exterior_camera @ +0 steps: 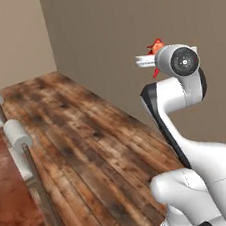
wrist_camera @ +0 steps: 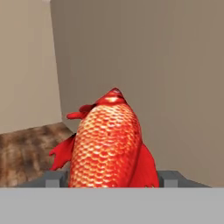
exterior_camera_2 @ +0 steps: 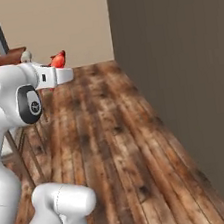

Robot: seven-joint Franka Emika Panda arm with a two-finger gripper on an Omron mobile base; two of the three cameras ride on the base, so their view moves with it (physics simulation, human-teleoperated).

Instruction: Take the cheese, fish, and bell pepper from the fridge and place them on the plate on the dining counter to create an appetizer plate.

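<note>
In the hand view the gripper (wrist_camera: 112, 179) is clamped on the fish (wrist_camera: 107, 144), its fingers (wrist_camera: 54, 178) pressing the scaly red-orange body from both sides, head pointing away. No writing or label is legible anywhere. The arm holds the fish (exterior_camera: 155, 46) high above the plank floor (exterior_camera: 90, 153); stools (exterior_camera: 18, 135) line the dining counter (exterior_camera: 8, 199) at left, with a grey-brown wall (exterior_camera_2: 179, 74) beyond
</note>
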